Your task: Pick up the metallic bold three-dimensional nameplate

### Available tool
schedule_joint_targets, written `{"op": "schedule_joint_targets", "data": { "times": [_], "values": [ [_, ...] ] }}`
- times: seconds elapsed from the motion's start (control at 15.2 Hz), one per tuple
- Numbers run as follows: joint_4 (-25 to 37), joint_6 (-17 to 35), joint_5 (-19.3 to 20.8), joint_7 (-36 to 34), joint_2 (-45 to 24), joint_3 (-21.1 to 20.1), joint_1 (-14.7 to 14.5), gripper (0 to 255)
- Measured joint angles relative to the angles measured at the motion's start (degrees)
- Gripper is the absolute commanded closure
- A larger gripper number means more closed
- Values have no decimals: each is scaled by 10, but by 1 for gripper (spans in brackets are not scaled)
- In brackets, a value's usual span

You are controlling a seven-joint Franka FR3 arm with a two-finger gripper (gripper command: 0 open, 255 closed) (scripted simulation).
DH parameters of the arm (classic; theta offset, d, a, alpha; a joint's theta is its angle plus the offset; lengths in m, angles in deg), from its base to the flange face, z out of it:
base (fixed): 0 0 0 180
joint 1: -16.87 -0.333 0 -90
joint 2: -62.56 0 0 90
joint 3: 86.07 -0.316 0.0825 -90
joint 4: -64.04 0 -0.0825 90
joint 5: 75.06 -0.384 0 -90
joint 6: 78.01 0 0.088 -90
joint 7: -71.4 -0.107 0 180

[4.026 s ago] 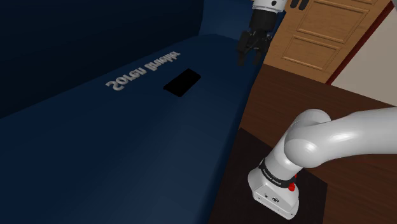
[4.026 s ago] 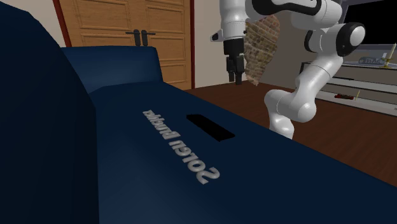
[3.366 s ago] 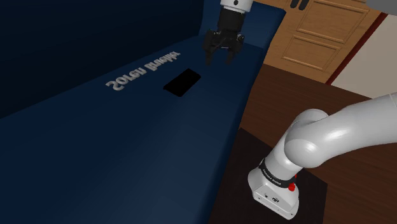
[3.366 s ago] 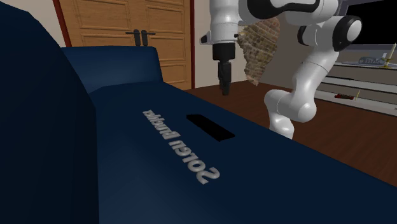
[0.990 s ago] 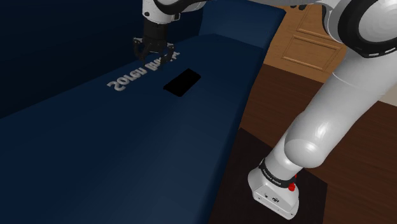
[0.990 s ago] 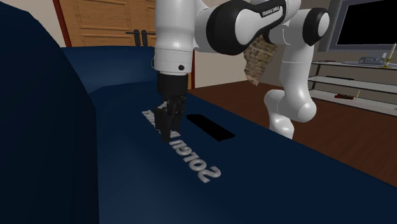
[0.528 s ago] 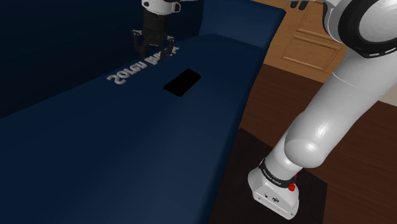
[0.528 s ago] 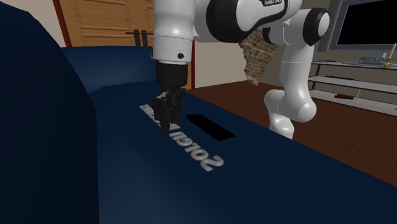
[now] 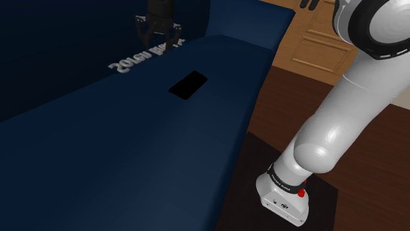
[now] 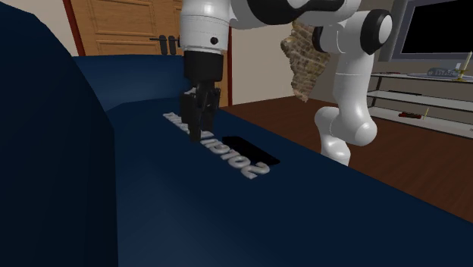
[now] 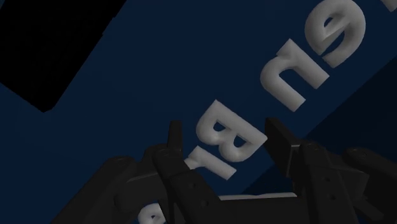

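The jaws clasp the one grey nameplate (image 9: 146,56) near its middle. In the shoulder view its long axis runs 8 to 2 o'clock, with one black slab (image 9: 188,84) at its 4 o'clock.

Living room of a home, as seen around me: a broad dark-blue upholstered sofa (image 10: 318,220) takes up the foreground, standing on a dark wooden floor (image 10: 284,117). Behind it, a panelled wooden double door (image 10: 125,23) with black lever handles (image 10: 168,39) is set in a reddish frame against a cream wall. To the second exterior view's right, a grey-framed flat screen (image 10: 436,26) stands above a low white shelf unit (image 10: 424,95), furnishing typical of a domestic sitting area.
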Motion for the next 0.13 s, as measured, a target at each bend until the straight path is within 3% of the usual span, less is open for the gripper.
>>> {"op": "schedule_joint_targets", "data": {
  "times": [0.13],
  "values": [
    [15,-14,1,0,-2,0,0,255]
  ]
}}
